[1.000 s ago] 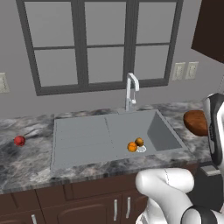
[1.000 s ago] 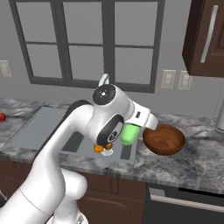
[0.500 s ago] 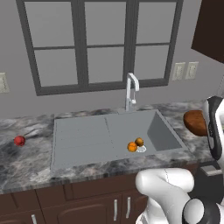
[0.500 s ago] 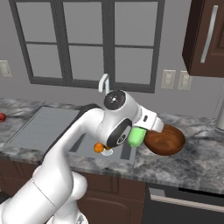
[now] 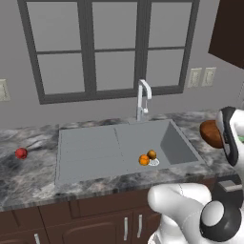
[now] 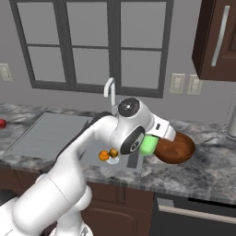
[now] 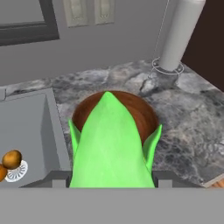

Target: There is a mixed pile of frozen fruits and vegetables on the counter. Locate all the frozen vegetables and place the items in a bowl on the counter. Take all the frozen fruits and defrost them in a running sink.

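Note:
My gripper (image 7: 111, 180) is shut on the frozen vegetable (image 7: 111, 144), a bright green pointed piece. Its tip hangs over the reddish-brown bowl (image 7: 146, 113) on the grey marbled counter (image 7: 188, 118). In the right base view the green piece (image 6: 147, 145) sits at the bowl's (image 6: 177, 150) left edge, slightly above it. Two frozen fruits lie by the drain in the sink (image 5: 95, 147): a bright orange ball (image 5: 144, 160) and a brownish orange ball (image 5: 152, 154). Far left on the counter rests a red ball (image 5: 21, 153).
The gooseneck tap (image 5: 143, 97) stands behind the sink. A tall pale cylinder (image 7: 176, 35) stands on the counter beyond the bowl, by the wall. Dark upper cabinets (image 6: 216, 39) hang at the right. My arm hides part of the bowl (image 5: 211, 133) in the left base view.
My arm has swung right with the green piece in its grip, from over the sink's right end to the bowl. The balls have not moved.

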You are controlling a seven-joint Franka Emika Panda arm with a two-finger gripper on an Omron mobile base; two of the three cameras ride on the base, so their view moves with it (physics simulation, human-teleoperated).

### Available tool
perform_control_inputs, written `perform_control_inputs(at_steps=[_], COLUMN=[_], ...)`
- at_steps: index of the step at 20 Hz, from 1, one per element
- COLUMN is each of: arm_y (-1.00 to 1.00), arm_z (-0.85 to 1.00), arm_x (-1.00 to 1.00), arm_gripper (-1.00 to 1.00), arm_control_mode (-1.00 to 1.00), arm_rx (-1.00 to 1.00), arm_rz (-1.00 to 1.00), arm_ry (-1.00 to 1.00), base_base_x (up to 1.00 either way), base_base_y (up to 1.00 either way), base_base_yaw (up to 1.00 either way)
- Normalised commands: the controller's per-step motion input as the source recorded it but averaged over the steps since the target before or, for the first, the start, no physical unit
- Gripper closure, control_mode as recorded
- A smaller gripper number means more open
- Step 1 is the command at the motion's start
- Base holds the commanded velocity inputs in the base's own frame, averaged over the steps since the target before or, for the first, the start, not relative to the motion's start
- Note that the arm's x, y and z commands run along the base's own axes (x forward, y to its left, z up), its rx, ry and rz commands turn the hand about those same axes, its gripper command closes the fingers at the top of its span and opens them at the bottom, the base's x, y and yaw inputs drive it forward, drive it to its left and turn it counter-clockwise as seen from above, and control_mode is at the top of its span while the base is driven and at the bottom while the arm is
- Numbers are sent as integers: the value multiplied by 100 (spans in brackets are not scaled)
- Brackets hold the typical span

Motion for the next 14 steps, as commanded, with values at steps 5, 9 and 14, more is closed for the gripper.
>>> perform_control_inputs(at_steps=[5, 9, 14], arm_y=[-20, -19, -11], arm_z=[-26, -31, -29], arm_x=[23, 22, 22], arm_gripper=[100, 100, 100], arm_control_mode=[-100, -100, -100], arm_rx=[0, 0, 0], arm_rz=[0, 0, 0], arm_ry=[4, 3, 0], base_base_x=[0, 0, 0], base_base_y=[0, 0, 0], base_base_yaw=[0, 0, 0])
